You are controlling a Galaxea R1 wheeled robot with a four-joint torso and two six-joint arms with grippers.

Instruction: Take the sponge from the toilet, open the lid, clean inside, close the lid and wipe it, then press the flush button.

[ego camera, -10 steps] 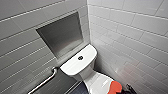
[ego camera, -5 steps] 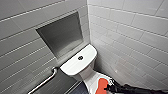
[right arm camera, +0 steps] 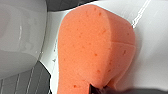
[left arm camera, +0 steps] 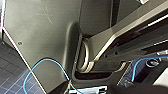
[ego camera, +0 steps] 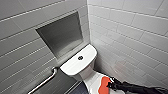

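One sponge (ego camera: 104, 84), one claw on it: the right claw (ego camera: 110, 85) is down at the toilet lid (ego camera: 93, 83), and it looks clamped on the sponge's near end. The sponge lies flat against the closed lid, just in front of the tank (ego camera: 75, 65).

With the lid down, this reads as a lid-level step, either the pick-up or the wipe. I cannot say which. Whichever it is, the next move calls for a firm pinch, because soft foam squashes and can slip. It also needs steady contact or a clean lift clear of the glossy plastic.

From up high, the head camera gives the whole layout. The flush button (ego camera: 80, 57) sits untouched mid-tank, a grab rail (ego camera: 46, 81) runs along the wall, and a recess (ego camera: 61, 37) sits above. The right wrist camera gives the close detail: pores in the foam, a crease across it, and a dark fingertip (right arm camera: 98, 88) biting its edge. The left wrist camera offers robot bodywork, a blue cable (left arm camera: 40, 67) and dark floor tiles (left arm camera: 10, 82). I cannot tell the left claw's state.
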